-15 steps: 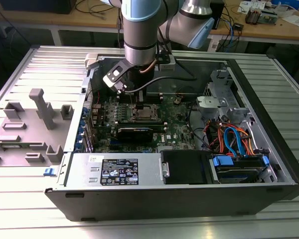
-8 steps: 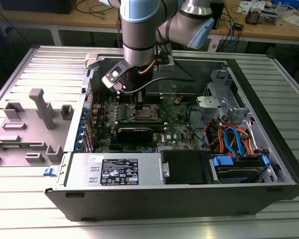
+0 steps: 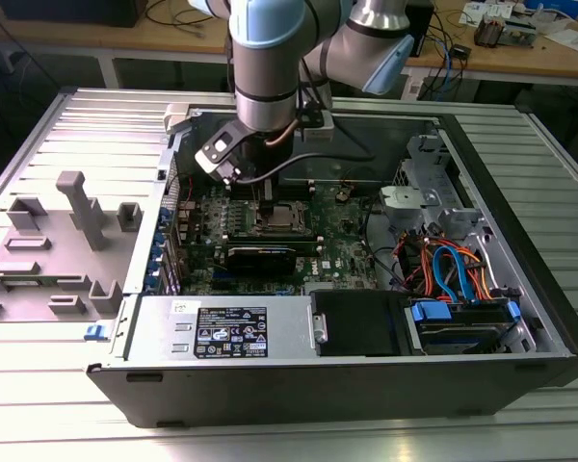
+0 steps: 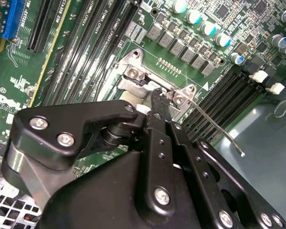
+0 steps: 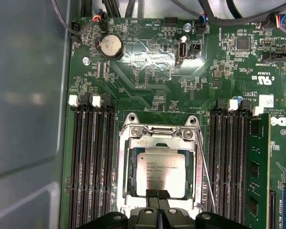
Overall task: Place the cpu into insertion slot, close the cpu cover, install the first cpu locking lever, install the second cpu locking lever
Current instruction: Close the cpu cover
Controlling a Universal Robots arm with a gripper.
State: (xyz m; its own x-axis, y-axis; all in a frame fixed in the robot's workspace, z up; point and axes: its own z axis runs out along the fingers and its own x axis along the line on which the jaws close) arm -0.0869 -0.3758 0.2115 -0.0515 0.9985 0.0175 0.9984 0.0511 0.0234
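while the cpu (image 5: 160, 172) sits flat in the insertion slot (image 5: 122, 181), cpu cover (image 5: 159, 143) lying down around it, gripper (image 5: 157, 194) pinched closed at one edge of the chip, thin wire lever (image 5: 205, 176) standing loose alongside, green motherboard (image 5: 148, 71) all round

Robot arm: one is counted (image 3: 270, 58).
Tool: one is seen (image 5: 157, 192), and two fingers (image 5: 151, 195) are counted on it.
cpu: one is counted (image 5: 161, 174).
insertion slot: one is seen (image 5: 122, 157).
cpu cover: one is counted (image 5: 162, 141).
Locking lever: one thin wire rod is made out (image 5: 204, 174); whether a second is there cannot be told.
Coin cell: one is counted (image 5: 110, 46).
Memory slot banks: two are counted, one on either side of the insertion slot (image 5: 93, 167).
Memory module: one is seen seated (image 5: 257, 167).
Computer case: one is counted (image 3: 366, 385).
Power supply: one is seen (image 3: 226, 332).
Table: one is counted (image 3: 520, 423).
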